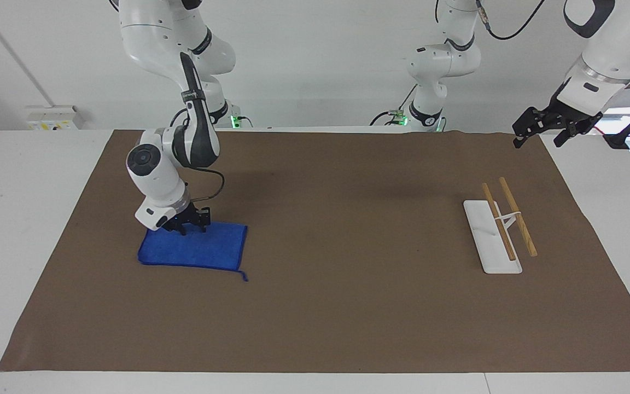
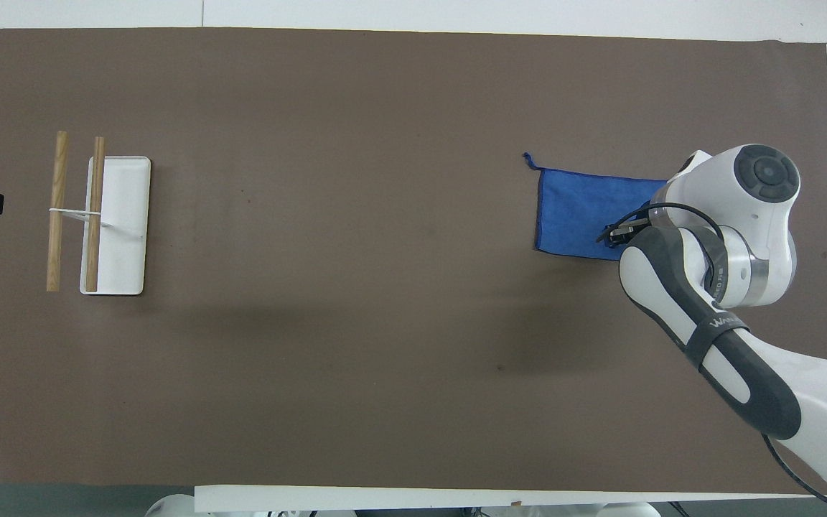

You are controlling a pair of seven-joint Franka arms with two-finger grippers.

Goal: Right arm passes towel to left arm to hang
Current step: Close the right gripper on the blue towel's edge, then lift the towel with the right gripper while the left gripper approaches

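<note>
While the right tool (image 1: 190, 221) sat down on the towel (image 1: 194, 249), we had a pretty clear look at the setup. That blue cloth lay flat on the brown mat (image 1: 326, 306) at the right arm's end of the surface, loop corner (image 1: 243, 274) pointing roughly four o'clock in the facing view, away from the robots. The tool was at the towel's twelve o'clock edge, the one nearest the robots, fingertips touching or just about touching the fabric. Honestly we couldn't tell whether it was spread or pinched on the cloth, since the overhead view had the wrist covering it.

The left tool (image 1: 543, 127) waited up in the air over the mat's corner at the left arm's end, around one o'clock from the rack (image 1: 500, 230), and its fingers looked spread with nothing in them. The rack, a white base with two wooden rails, sat well apart from the towel.

What we figured could go wrong: a grab that close to the edge might catch only the top layer, so the fold could open or slip out on the lift. A dangling towel would also give the left arm a sloppy target at handover, and it might snag a rail.
</note>
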